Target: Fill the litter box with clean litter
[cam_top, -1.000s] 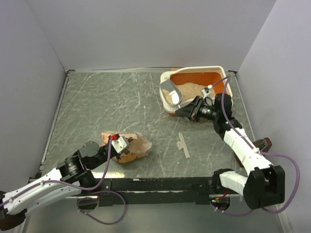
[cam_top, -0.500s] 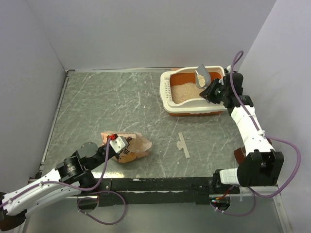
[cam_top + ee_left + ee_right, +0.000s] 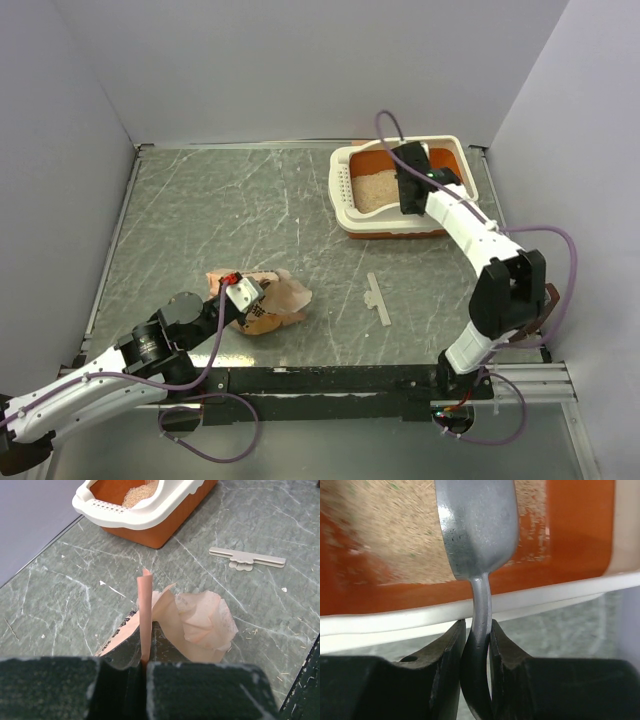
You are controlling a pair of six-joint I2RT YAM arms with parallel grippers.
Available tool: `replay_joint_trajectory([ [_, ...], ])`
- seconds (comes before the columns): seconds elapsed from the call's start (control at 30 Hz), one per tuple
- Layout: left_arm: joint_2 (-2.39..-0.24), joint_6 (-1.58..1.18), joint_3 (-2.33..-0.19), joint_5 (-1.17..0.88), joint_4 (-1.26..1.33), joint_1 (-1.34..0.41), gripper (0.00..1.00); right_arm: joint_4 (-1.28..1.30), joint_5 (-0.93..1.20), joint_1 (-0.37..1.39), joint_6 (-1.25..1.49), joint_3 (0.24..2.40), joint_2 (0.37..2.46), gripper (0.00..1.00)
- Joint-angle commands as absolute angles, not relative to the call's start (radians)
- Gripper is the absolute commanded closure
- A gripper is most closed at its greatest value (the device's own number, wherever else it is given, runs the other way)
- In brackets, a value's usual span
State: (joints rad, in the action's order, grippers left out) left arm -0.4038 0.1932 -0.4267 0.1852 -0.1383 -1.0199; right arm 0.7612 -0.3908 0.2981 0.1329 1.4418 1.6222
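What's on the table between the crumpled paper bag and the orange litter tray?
Nothing; the top and left wrist views show bare table between the bag and the litter box. The pale flat clip lies off to the side.

I see a dark grey-green marbled table with pale veins. The litter box sits in its far right corner. A crumpled tan-orange paper bag lies near the front left, and a flat pale strip lies to the right of the bag, apart from both.
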Motion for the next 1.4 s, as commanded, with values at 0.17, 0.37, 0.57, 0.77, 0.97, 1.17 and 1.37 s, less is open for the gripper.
replay_joint_trajectory([
  [0.17, -0.407, 0.170, -0.469, 0.210, -0.097, -1.023, 0.99, 0.790, -1.062, 0.448, -0.153, 1.621, 1.818, 1.00],
  [0.37, -0.410, 0.170, -0.466, 0.212, -0.097, -1.022, 0.99, 0.643, -1.198, 0.488, -0.258, 1.595, 1.818, 1.00],
  [0.57, -0.419, 0.172, -0.466, 0.219, -0.097, -1.022, 0.99, 0.592, -1.082, 0.529, -0.259, 1.634, 1.674, 1.00],
  [0.77, -0.411, 0.175, -0.466, 0.233, -0.097, -1.022, 0.99, 0.647, -0.905, 0.630, -0.203, 1.628, 1.513, 1.00],
  [0.97, -0.428, 0.169, -0.468, 0.218, -0.098, -1.022, 0.99, 0.657, -0.489, 0.696, -0.063, 1.513, 1.375, 1.00],
  [1.17, -0.407, 0.175, -0.468, 0.216, -0.103, -1.022, 0.99, 0.456, -0.171, 0.695, 0.041, 1.313, 1.347, 1.00],
  [1.37, -0.370, 0.195, -0.459, 0.235, -0.097, -1.020, 0.99, 0.250, 0.053, 0.692, 0.094, 1.224, 1.463, 1.00],
])
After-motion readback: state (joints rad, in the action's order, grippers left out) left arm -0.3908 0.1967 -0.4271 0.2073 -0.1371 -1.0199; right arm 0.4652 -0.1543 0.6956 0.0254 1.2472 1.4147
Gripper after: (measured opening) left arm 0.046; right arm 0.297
